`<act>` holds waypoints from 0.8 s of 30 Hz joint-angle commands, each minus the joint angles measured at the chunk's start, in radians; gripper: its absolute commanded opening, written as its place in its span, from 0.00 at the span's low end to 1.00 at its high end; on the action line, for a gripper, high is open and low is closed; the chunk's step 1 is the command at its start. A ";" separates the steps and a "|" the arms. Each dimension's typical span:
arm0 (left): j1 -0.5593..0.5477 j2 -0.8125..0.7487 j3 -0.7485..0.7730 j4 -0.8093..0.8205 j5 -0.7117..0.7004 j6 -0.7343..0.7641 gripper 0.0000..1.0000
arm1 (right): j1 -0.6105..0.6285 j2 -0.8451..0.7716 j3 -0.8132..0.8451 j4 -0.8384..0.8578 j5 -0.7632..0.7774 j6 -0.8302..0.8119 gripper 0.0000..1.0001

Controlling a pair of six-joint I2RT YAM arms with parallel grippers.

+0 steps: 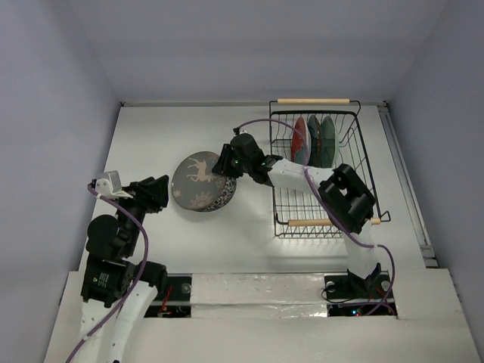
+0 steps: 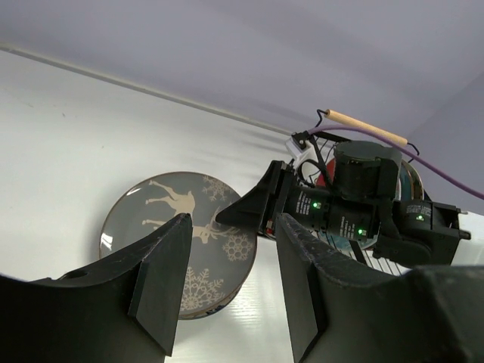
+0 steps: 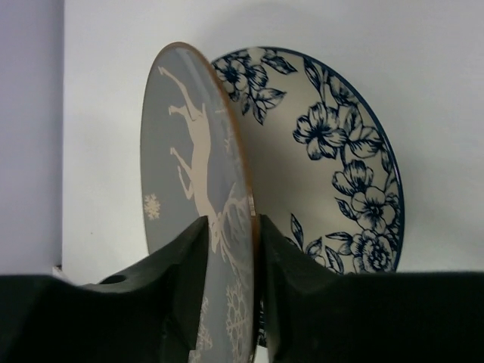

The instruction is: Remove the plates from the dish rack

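My right gripper point(image 1: 227, 163) is shut on the rim of the dark grey reindeer plate point(image 1: 198, 180), left of the dish rack point(image 1: 364, 155). In the right wrist view the jaws point(image 3: 233, 257) pinch that plate's point(image 3: 189, 166) edge, and it tilts above the white plate with blue flowers point(image 3: 333, 159), which lies on the table beneath it. The red point(image 1: 300, 140), pale green point(image 1: 314, 141) and teal point(image 1: 327, 141) plates stand upright at the rack's far end. My left gripper point(image 1: 156, 192) is open and empty, just left of the reindeer plate point(image 2: 178, 219).
The rack has wooden handles at the far end point(image 1: 313, 100) and the near end point(image 1: 308, 222). The right arm point(image 1: 346, 198) reaches over the rack's near half. A purple cable point(image 1: 261, 125) loops above the rack. Walls enclose the table at the left, back and right.
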 commanded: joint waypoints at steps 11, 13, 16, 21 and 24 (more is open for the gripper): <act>-0.005 0.006 -0.006 0.054 0.013 -0.002 0.45 | 0.002 -0.031 -0.039 0.021 0.072 -0.036 0.63; -0.005 0.004 -0.006 0.054 0.013 -0.002 0.45 | 0.002 -0.031 -0.038 -0.008 0.103 -0.054 0.67; -0.005 0.003 -0.006 0.054 0.013 -0.002 0.45 | 0.002 -0.036 -0.039 -0.031 0.132 -0.073 0.73; -0.005 0.001 -0.006 0.053 0.013 -0.002 0.45 | 0.002 -0.039 -0.018 -0.116 0.219 -0.106 0.81; -0.005 0.003 -0.006 0.054 0.012 -0.002 0.45 | 0.002 -0.045 -0.004 -0.154 0.261 -0.137 0.85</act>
